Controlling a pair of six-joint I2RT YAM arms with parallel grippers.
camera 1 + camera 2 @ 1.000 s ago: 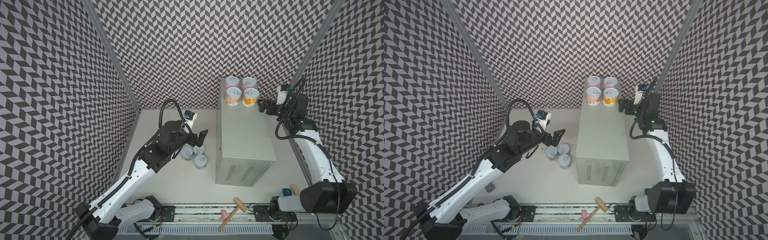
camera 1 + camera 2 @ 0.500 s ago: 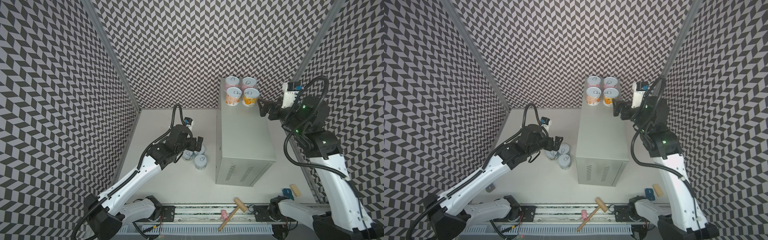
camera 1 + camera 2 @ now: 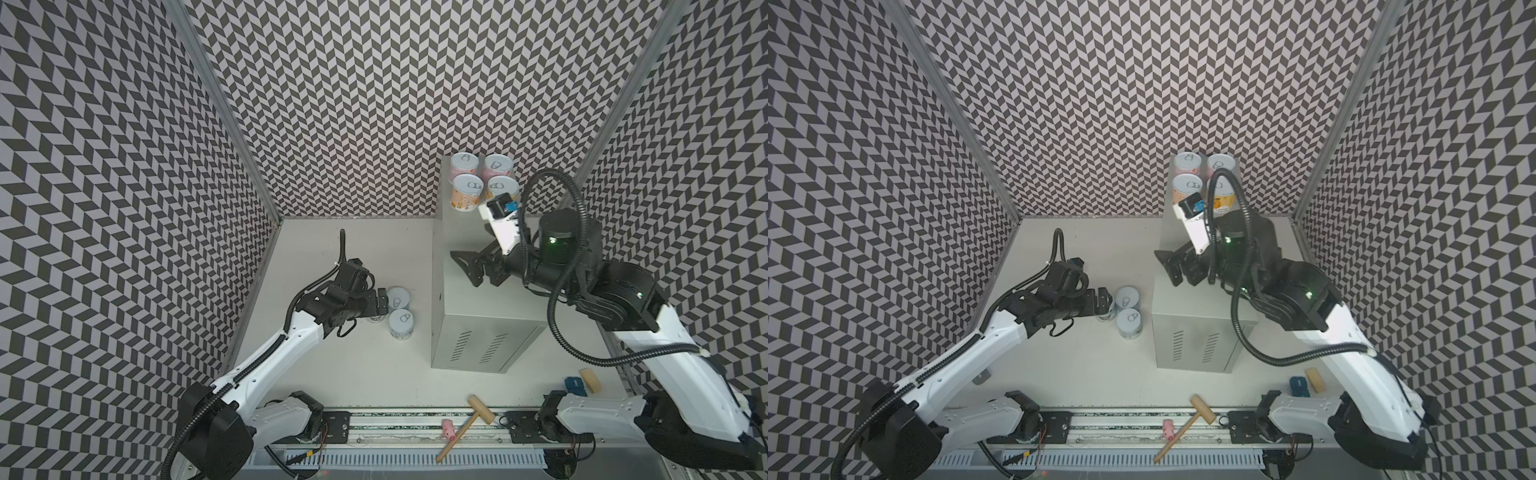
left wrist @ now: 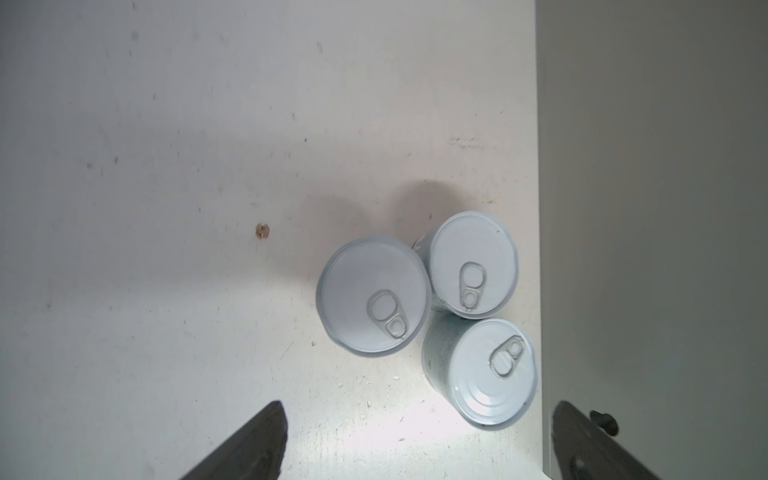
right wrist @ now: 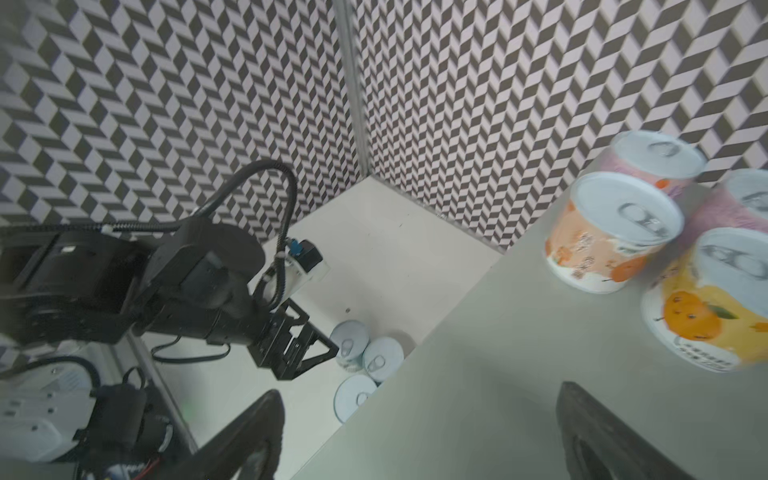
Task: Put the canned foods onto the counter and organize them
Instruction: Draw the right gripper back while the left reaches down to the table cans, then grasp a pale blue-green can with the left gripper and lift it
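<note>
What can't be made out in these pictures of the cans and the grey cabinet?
Third floor can: in both top views, mostly hidden under the left gripper.
Orange-yellow can: in a top view, partly covered by the right wrist camera and cable.
One pink can: right wrist view, blurred and cut by the edge.

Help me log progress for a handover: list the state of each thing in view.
Four cans on the counter: upright, grouped at its far end.
Three cans on the white floor: upright, clustered, not yet placed.
Left pincer: open, empty, near the floor cans.
Right pincer: open, empty, above the counter.
Wooden mallet: lying flat.
</note>
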